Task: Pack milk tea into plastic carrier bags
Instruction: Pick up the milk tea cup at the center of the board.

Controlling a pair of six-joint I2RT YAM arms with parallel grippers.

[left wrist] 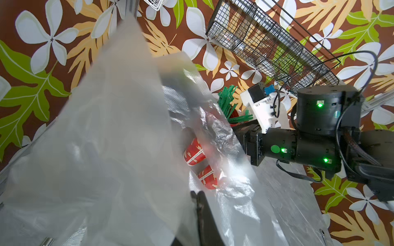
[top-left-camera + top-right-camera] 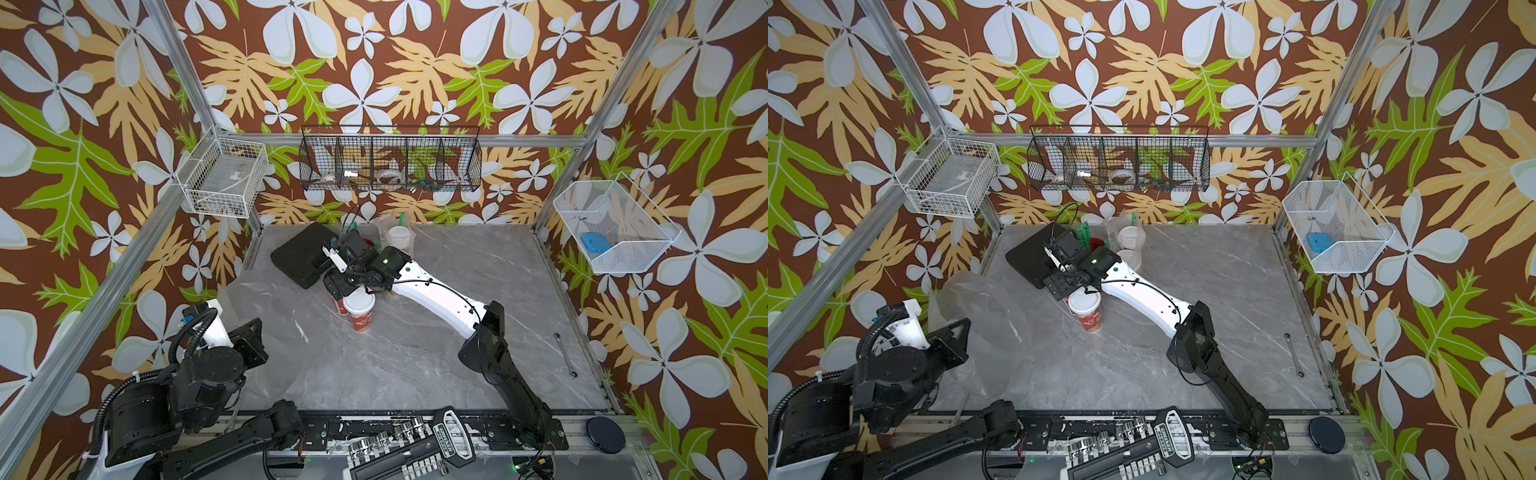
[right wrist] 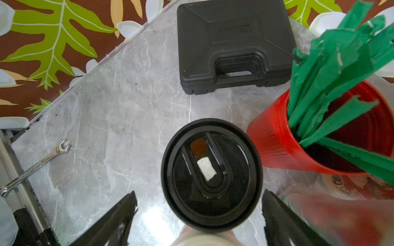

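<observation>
Toward ten o'clock on the table [image 2: 457, 332], your right gripper [image 3: 199, 192] straddles the black-lidded cup [image 3: 211, 170], jaws wide and clear, white-lidded cup [image 2: 359, 305] just beside. At eight o'clock your left gripper [image 1: 197, 194] is closed, plastic carrier bag [image 1: 106, 138] draped around it.

The black-and-white right arm [image 2: 432, 297] stretches far out from its base with the wrist bent down. Its black parallel right gripper [image 3: 199, 194] points downward, jaws spread wide with one of the fingers [image 3: 119, 215] on either side. The black left arm [image 2: 216, 365] is folded close to its base, and the left gripper [image 1: 197, 194] is closed tight, jaws pressed together.
</observation>
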